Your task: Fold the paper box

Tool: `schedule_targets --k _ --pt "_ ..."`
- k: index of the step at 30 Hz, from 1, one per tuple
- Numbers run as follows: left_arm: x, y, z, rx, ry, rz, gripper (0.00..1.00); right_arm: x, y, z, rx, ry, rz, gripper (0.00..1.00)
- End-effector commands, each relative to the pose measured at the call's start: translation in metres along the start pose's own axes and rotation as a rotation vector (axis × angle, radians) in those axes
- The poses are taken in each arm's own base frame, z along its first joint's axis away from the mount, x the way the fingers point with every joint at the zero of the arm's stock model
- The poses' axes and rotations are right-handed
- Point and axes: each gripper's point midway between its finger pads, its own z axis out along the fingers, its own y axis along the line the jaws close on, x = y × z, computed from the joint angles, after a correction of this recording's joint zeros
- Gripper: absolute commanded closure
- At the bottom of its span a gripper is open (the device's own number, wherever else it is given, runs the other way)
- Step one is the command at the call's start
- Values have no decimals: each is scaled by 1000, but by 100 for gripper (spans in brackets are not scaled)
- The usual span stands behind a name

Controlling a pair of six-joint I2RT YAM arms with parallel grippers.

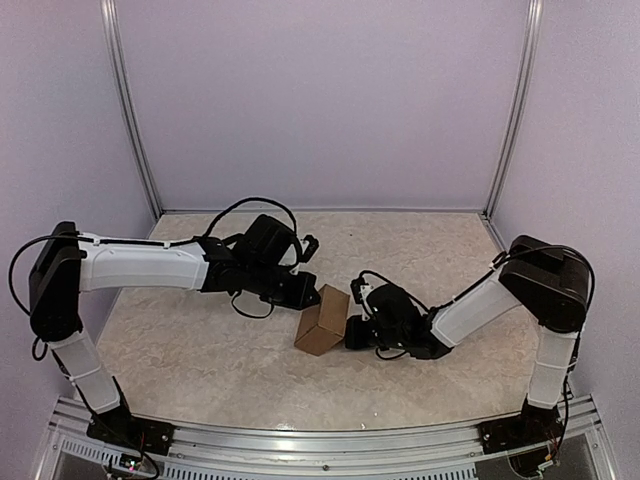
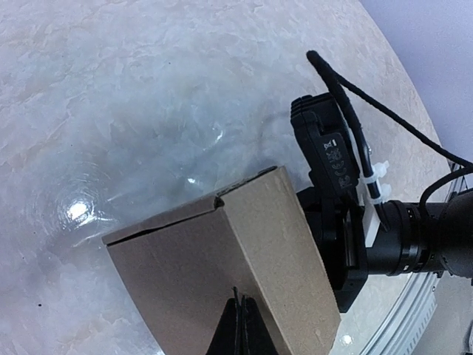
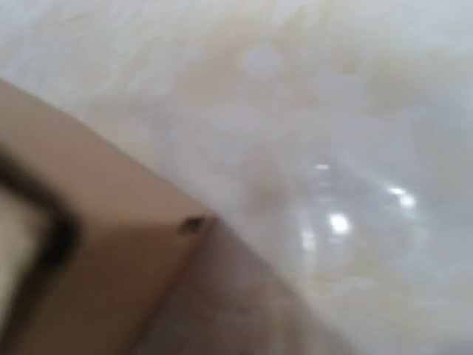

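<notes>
**Obs: 1 box up, 2 closed grippers at its sides**

Table (image 1: pixel 200 350): 1, pale marble-look top, walled on 3 sides.

Arms: 2. L arm (image 1: pixel 140 265) reaches in from the L side toward mid-table. R arm (image 1: pixel 480 305) is bent low and comes in from the R.

Paper box (image 1: pixel 322 320): 1, brown cardboard, already in cube-like form, not flat. It stands on the table approx. centre, between the 2 grippers. L wrist cam shows a thin gap along one top edge seam. R wrist cam is blurred, showing only 1 box corner close up.

Grippers: 2.
- L gripper (image 1: pixel 310 295) is at the box's upper-L side. On its wrist cam the fingers (image 2: pixel 240 333) are pressed together, nothing between them, tips against a box face.
- R gripper (image 1: pixel 352 330) is at the box's R side, touching or just beside it. Its fingers are hidden on top cam and unclear on wrist cam. Jaws closed, no grip seen on anything.
</notes>
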Motion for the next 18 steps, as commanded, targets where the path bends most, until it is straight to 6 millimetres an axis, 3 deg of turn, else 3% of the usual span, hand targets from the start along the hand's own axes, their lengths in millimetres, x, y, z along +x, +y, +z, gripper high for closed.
schedule_targets --k 1,11,18 --pt "-6 -13 4 23 1 25 100 47 -63 -18 251 171 -59 100" --pt "-1 -24 17 50 24 35 100 20 -58 -63 275 99 -73 100" --pt "-5 -12 8 -26 -2 63 100 -8 -44 -92 259 42 -143 100"
